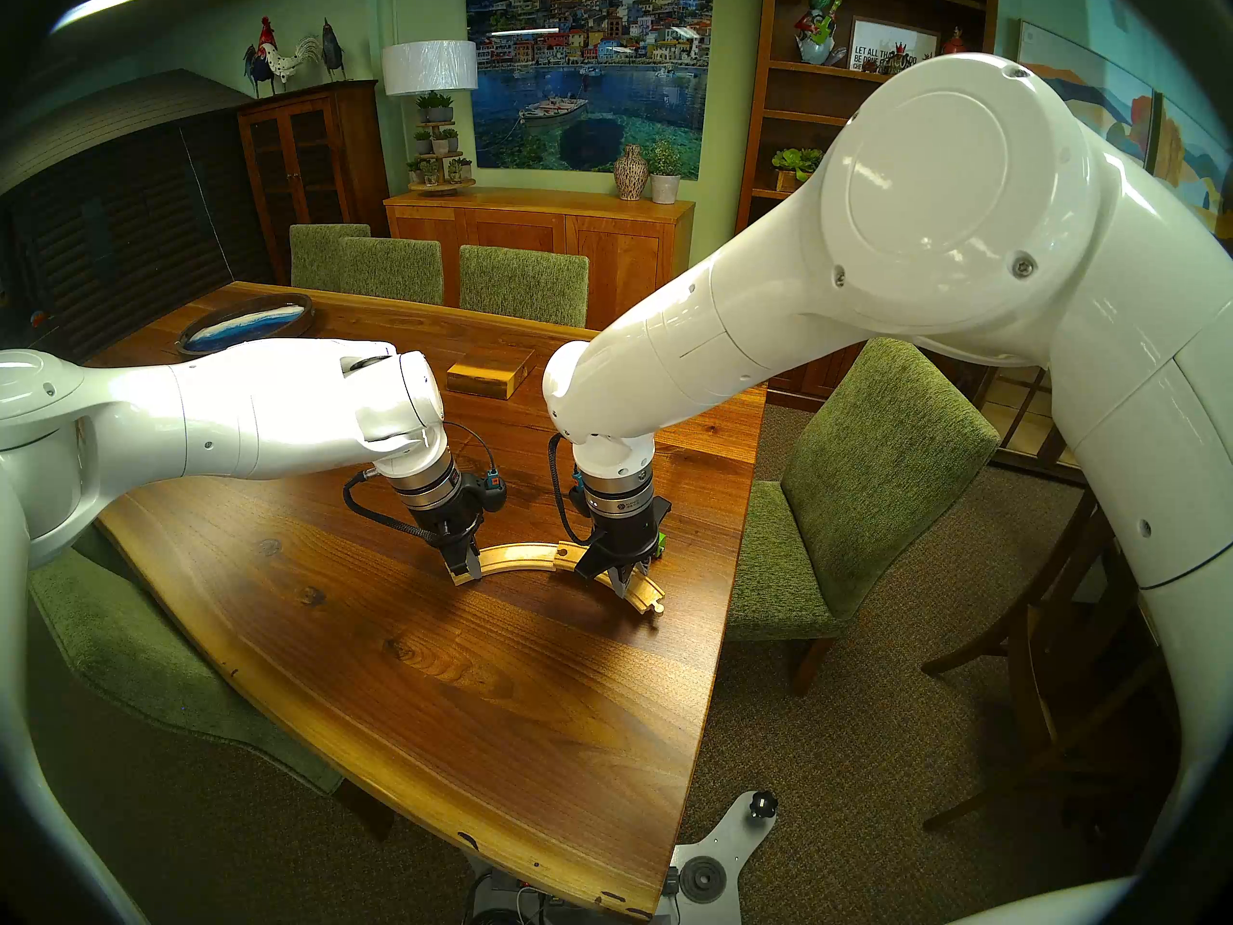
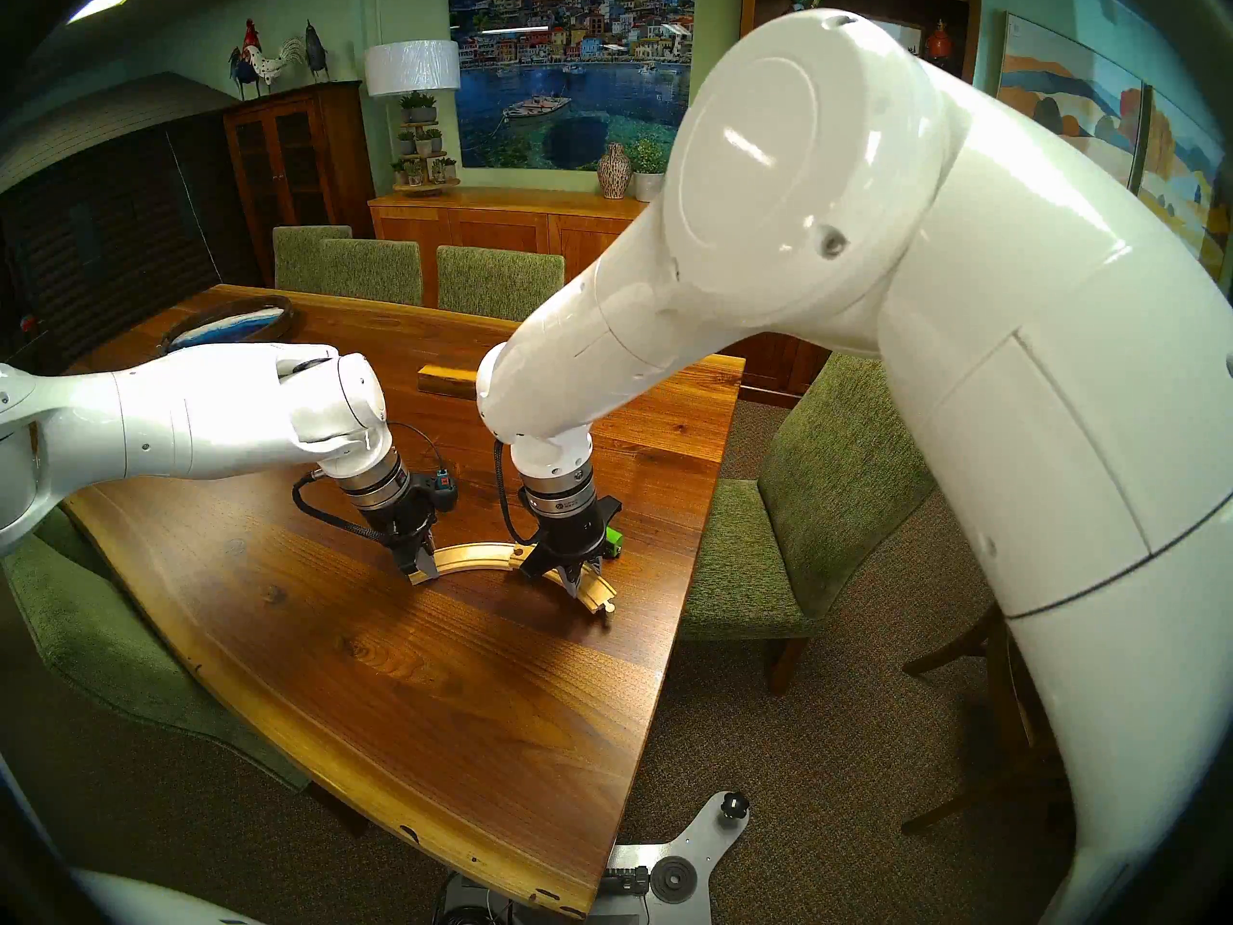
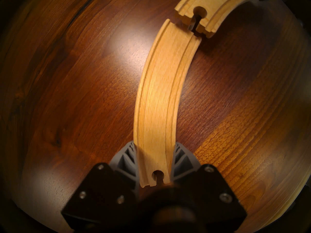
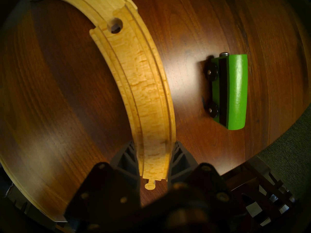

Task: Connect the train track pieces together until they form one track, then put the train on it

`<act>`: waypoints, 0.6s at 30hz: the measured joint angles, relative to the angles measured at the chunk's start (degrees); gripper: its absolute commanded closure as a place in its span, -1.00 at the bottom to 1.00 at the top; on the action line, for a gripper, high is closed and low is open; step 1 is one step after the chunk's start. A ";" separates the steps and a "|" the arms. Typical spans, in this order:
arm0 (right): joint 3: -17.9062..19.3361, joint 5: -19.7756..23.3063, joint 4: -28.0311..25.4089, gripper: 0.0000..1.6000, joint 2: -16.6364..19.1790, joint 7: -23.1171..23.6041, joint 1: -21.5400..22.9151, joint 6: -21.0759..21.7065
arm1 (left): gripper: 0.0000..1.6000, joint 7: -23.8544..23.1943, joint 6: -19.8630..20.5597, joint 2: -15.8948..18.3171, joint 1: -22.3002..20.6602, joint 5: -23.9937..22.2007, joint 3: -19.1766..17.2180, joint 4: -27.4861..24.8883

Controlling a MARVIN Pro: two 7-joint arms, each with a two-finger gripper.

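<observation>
Chairs (image 1: 887, 483) with green upholstery ringed the wooden table (image 1: 467, 690), and a rectangular wooden box (image 1: 490, 369) lay at upper centre, behind the wrists. A framed sign (image 1: 891, 46) on the shelf at upper right began "LET ALL"; the rest was unreadable. Left gripper (image 1: 465, 568) pinched the socket end of the left track piece (image 1: 514, 560); right gripper (image 1: 620, 580) pinched the right track piece (image 1: 644, 593) near its peg end. Their meeting ends looked misaligned, the right piece's socket end seemingly riding slightly above the other. The train (image 4: 230, 91) stood upright on its wheels just right of the track, largely hidden behind the right gripper in the head views.
</observation>
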 measured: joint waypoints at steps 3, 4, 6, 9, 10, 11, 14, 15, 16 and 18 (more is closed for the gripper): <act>-0.32 0.92 0.31 1.00 -0.04 -0.41 -0.03 0.59 | 1.00 -0.02 0.01 0.00 0.01 0.02 -0.02 0.00; -0.47 1.36 0.42 1.00 -0.05 -0.60 -0.05 0.84 | 1.00 -0.02 0.01 0.01 0.02 0.03 -0.03 0.00; -0.59 1.78 0.49 1.00 -0.07 -0.79 -0.07 1.02 | 1.00 -0.03 0.01 0.01 0.03 0.04 -0.05 0.00; -0.70 2.47 0.51 1.00 -0.07 -1.06 -0.10 1.12 | 1.00 -0.04 0.02 0.01 0.04 0.06 -0.07 0.01; -0.72 2.70 0.51 1.00 -0.08 -1.15 -0.12 1.12 | 1.00 -0.05 0.02 0.01 0.05 0.07 -0.07 0.01; -0.73 2.96 0.51 1.00 -0.09 -1.25 -0.13 1.12 | 1.00 -0.05 0.03 0.01 0.05 0.08 -0.08 0.01; -0.73 3.48 0.49 1.00 -0.10 -1.45 -0.17 1.12 | 1.00 -0.06 0.04 0.01 0.06 0.10 -0.10 0.01; -0.73 3.72 0.48 1.00 -0.12 -1.55 -0.19 1.12 | 1.00 -0.06 0.04 0.02 0.07 0.11 -0.11 0.01; -0.73 3.88 0.47 1.00 -0.12 -1.61 -0.20 1.12 | 1.00 -0.07 0.04 0.02 0.07 0.11 -0.12 0.01; -0.73 4.29 0.47 1.00 -0.15 -1.78 -0.23 1.12 | 1.00 -0.07 0.05 0.02 0.08 0.12 -0.13 0.01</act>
